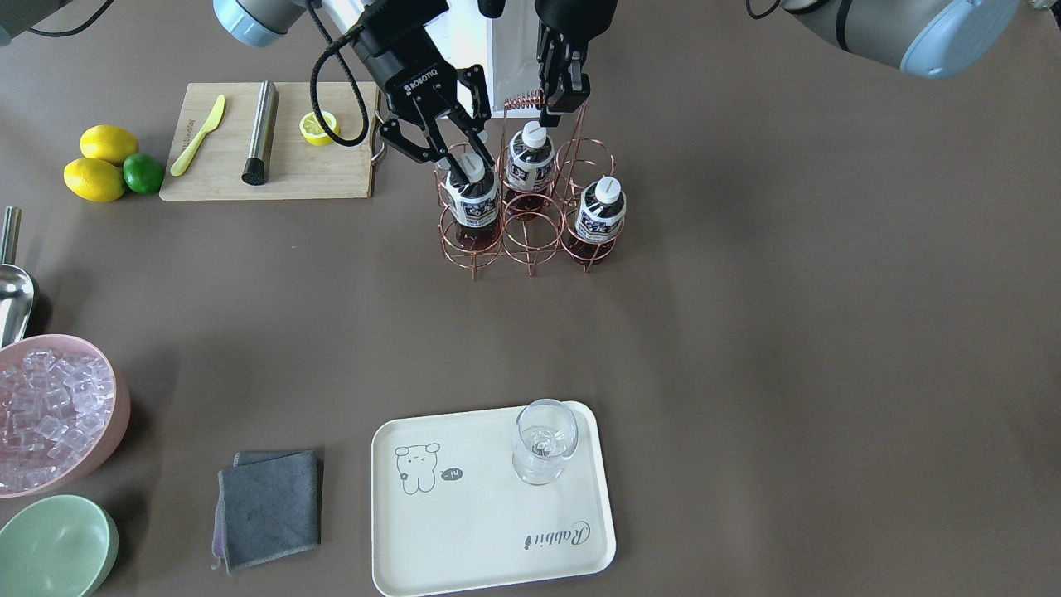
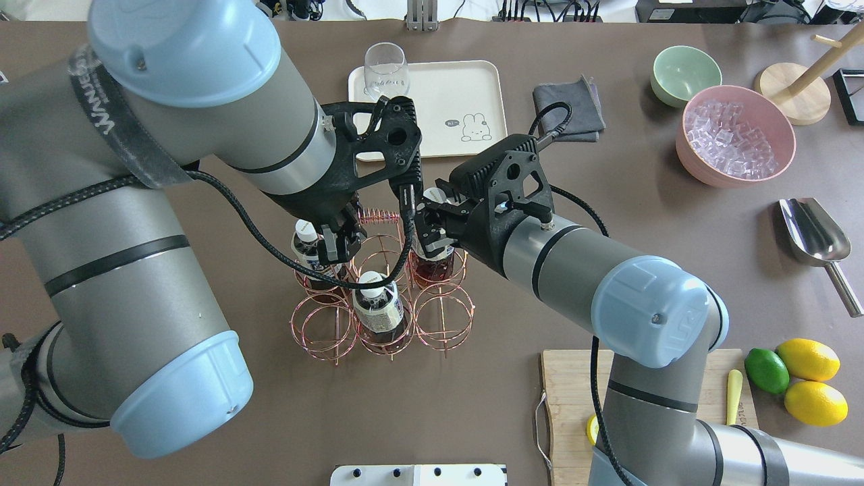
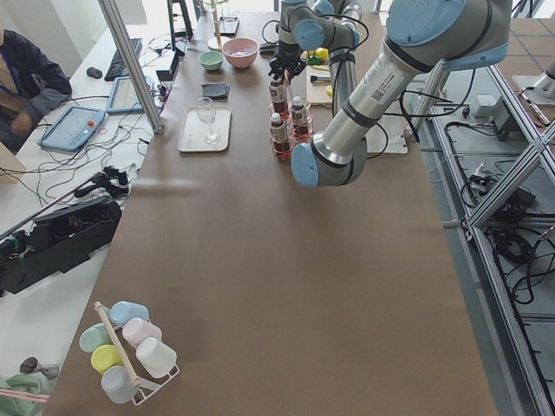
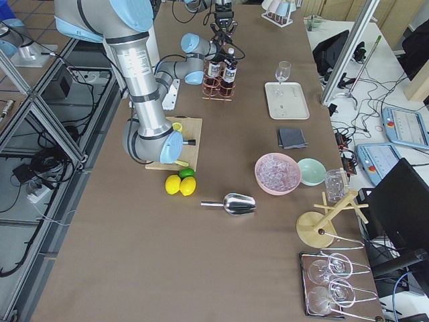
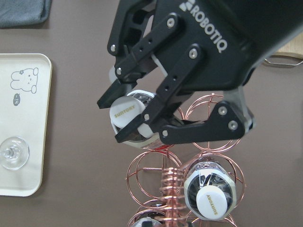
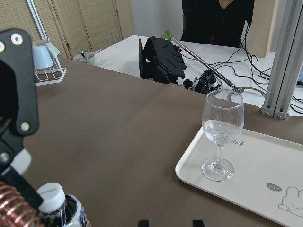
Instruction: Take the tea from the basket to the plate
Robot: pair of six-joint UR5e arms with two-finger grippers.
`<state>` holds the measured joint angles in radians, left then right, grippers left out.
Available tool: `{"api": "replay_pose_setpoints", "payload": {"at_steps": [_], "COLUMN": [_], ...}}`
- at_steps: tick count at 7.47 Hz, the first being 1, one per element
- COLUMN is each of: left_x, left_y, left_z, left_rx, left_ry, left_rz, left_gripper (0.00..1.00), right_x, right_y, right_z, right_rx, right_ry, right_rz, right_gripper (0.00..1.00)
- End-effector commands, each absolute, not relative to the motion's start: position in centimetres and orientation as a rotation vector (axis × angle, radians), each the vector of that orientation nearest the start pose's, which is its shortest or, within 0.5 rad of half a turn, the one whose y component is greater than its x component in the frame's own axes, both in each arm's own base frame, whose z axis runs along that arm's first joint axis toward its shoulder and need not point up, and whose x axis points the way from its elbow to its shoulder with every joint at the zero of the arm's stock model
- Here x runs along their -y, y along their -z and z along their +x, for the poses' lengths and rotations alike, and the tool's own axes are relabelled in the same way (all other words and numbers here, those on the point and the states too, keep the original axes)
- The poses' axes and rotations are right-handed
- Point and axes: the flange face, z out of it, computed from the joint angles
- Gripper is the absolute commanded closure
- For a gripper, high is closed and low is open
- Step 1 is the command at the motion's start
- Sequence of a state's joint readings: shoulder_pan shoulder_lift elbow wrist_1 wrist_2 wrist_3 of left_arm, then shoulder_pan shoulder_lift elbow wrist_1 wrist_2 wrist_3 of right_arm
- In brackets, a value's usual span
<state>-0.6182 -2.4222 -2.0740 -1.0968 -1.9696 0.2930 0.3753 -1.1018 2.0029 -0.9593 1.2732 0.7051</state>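
Observation:
The copper wire basket (image 1: 504,234) stands mid-table and holds three tea bottles. My right gripper (image 1: 464,153) is shut, its fingers on either side of the white cap of one tea bottle (image 1: 471,192), which also shows in the left wrist view (image 5: 127,109). My left gripper (image 1: 557,104) is shut on the basket's coiled handle (image 1: 522,104). The other two bottles (image 1: 529,159) (image 1: 601,211) stand upright in their slots. The cream plate (image 1: 489,531) lies near the front edge, apart from the basket, and a wine glass (image 1: 543,439) stands on it.
A wooden cutting board (image 1: 224,170) with a yellow knife, a metal cylinder and a lemon half lies beside the basket. Two lemons and a lime (image 1: 142,172), a pink bowl of ice (image 1: 50,410), a green bowl (image 1: 54,547), a grey cloth (image 1: 269,506) and a metal scoop (image 2: 813,233) lie around.

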Motion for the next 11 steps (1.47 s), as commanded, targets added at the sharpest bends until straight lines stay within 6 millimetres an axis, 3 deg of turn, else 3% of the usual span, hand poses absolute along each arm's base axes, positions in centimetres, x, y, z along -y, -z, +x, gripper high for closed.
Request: {"api": "replay_pose_setpoints", "payload": {"at_steps": [1, 4, 6, 8, 11], "left_x": [38.9, 38.9, 38.9, 38.9, 39.0], "left_y": [-4.1, -4.1, -4.1, -4.1, -4.0], "left_z": [38.4, 38.4, 38.4, 38.4, 38.1], "left_rx": [-0.687, -0.687, -0.687, -0.687, -0.683], "left_ry": [-1.320, -1.320, -1.320, -1.320, -1.316], "left_rz": [0.760, 0.760, 0.760, 0.760, 0.762], "left_gripper": [1.00, 1.00, 1.00, 1.00, 1.00], "right_x": [38.5, 42.6, 45.5, 48.7, 57.2], "right_y": [-11.8, -9.2, -8.7, -10.0, -16.0], "right_z": [-39.4, -34.4, -30.1, -27.6, -28.4], "right_rx": [1.091, 1.120, 1.119, 1.046, 0.998], "right_ry": [0.180, 0.177, 0.137, 0.132, 0.098], "right_rz": [1.043, 1.042, 1.048, 1.074, 1.164], "right_gripper": [1.00, 1.00, 1.00, 1.00, 1.00]}}
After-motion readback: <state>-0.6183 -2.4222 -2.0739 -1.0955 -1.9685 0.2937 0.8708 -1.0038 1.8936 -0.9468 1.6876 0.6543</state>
